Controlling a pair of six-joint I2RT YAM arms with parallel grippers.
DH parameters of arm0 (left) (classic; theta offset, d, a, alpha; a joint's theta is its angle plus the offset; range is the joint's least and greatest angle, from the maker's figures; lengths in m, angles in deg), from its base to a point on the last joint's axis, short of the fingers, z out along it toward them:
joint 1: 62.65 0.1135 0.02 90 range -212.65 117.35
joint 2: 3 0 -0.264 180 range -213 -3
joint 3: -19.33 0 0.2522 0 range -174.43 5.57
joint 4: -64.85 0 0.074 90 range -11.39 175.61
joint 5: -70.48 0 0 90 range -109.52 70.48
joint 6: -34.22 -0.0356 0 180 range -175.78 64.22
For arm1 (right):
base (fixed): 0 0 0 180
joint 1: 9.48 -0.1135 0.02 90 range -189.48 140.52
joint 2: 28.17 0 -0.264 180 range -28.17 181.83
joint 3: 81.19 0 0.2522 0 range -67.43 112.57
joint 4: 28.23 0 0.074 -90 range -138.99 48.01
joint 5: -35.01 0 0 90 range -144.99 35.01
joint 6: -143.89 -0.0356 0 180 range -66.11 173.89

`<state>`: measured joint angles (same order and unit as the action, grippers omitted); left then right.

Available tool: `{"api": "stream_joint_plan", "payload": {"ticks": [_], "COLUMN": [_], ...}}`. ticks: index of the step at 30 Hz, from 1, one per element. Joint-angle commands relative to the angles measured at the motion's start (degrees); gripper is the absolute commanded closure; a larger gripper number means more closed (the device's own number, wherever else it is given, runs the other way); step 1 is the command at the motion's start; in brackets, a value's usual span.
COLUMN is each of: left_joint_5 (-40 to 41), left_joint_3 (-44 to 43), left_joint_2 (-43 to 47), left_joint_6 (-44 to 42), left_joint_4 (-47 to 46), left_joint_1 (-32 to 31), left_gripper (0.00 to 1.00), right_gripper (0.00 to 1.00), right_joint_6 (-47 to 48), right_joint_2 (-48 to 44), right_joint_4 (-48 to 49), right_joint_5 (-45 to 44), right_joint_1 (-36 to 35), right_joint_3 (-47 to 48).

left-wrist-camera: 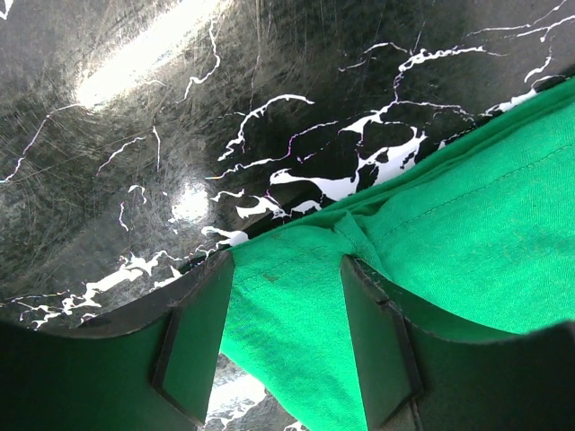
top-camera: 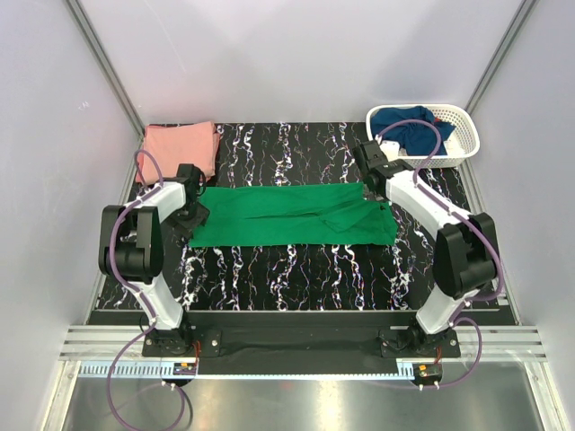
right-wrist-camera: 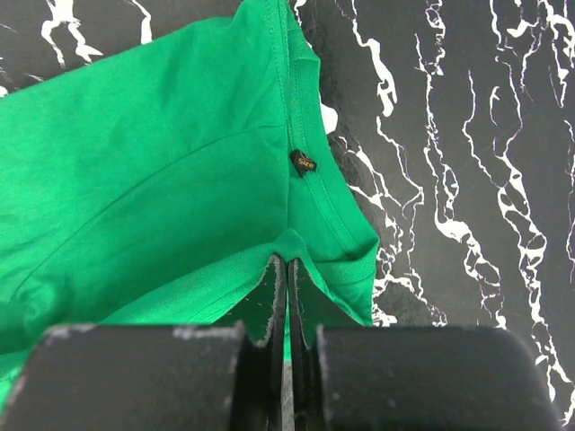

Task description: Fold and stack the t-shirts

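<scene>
right two-finger gripper [right-wrist-camera: 286, 269] is pinching an edge of the bright green cotton t-shirt [top-camera: 287, 215] lying stretched across the black white-veined table [top-camera: 296, 269]; left two-finger gripper [left-wrist-camera: 286, 278] is straddling the opposite edge, fingers [left-wrist-camera: 193, 337] apart, probably needing a full bite before lifting evenly.

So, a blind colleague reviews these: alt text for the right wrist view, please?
The right gripper is pinched shut on the edge of a green t-shirt lying on a black, white-veined table. A small dark tag sits on a seam near the grip.
</scene>
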<state>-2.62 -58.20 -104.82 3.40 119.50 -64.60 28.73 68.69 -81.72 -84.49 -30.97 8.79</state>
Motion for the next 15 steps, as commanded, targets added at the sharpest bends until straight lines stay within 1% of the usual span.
{"api": "stream_joint_plan", "payload": {"ticks": [1, 5, 10, 15], "left_joint_5": [4.10, 4.63, 4.71, 3.84], "left_joint_3": [-0.22, -0.39, -0.48, -0.39], "left_joint_2": [-2.07, -2.15, -2.24, -2.33], "left_joint_6": [0.68, 0.85, 1.38, 2.17], "left_joint_4": [3.06, 3.68, 4.03, 4.47], "left_joint_1": [0.46, 0.46, 0.46, 0.46], "left_gripper": [0.41, 0.41, 0.41, 0.41], "right_gripper": [1.00, 1.00, 1.00, 1.00], "right_joint_6": [2.23, 3.37, 5.04, 5.75], "right_joint_2": [2.19, 5.00, 6.32, 10.89], "right_joint_4": [1.05, 0.70, 1.14, 0.09], "right_joint_5": [-2.32, -2.93, -3.02, -2.93], "right_joint_1": [0.93, 0.84, 0.93, 1.28], "right_joint_3": [3.57, 5.25, 6.39, 8.85]}}
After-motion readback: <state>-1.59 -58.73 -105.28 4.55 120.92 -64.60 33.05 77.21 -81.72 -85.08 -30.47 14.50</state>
